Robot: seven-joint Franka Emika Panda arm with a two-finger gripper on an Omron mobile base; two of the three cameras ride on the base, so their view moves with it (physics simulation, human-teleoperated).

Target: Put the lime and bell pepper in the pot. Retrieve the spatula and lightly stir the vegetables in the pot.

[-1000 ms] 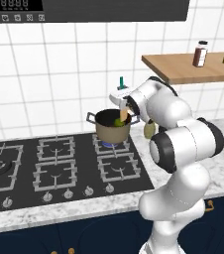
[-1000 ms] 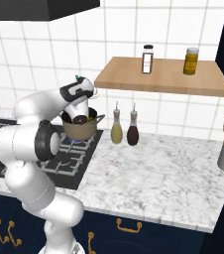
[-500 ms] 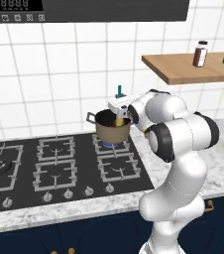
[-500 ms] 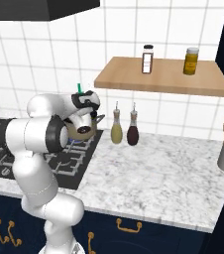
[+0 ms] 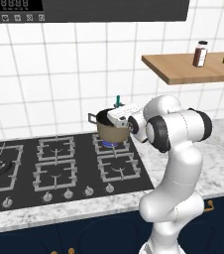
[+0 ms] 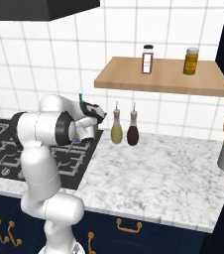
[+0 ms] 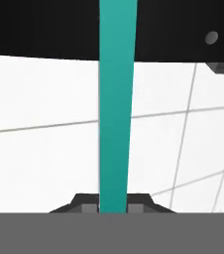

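Left base cam sits behind the arm, looking forward and down at the stove point(image 5: 59, 163) mid-frame. Right base cam gets the same stove point(image 6: 5, 144) at frame left, plus the counter point(image 6: 158, 168). Hand cam's looking past the spatula handle at the wall tiles point(image 7: 44, 149).

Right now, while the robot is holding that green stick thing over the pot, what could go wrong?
The gripper pinches the spatula partway along its length, so it might twist or slip while stirring. The pot sits on a burner with a blue flame under it, and the hand hangs close above, so a hard push could shove or tip the pot. Two bottles stand on the counter nearby, and a wide swing of the arm might knock them over.
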